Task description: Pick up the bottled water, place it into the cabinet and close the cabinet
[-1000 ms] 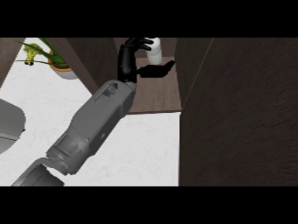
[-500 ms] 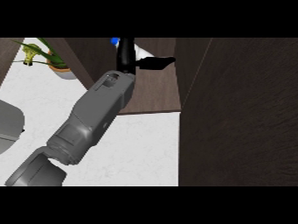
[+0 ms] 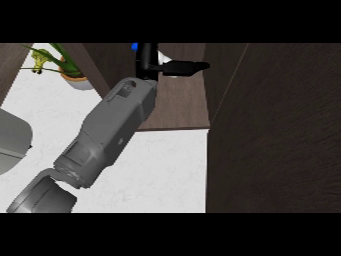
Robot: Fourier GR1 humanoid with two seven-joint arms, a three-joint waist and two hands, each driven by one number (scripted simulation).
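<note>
Bottled water [image 3: 137, 46] shows only as a blue cap and part of its white body at the top edge, just beside the left hand [image 3: 174, 67], which reaches into the open cabinet [image 3: 180, 107]; whether its fingers grip the bottle I cannot tell. Picking it up seems underway; placing it and closing the cabinet door [image 3: 284, 130] are left. A potted plant [image 3: 62, 67] stands nearby.

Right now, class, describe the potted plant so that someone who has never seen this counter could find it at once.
Start on the white counter top and follow it to its far left corner, where it meets the dark wooden cabinet. The potted plant stands there, left of the grey forearm. It is the only green thing, with thin leaves spreading from a small pot.
</note>
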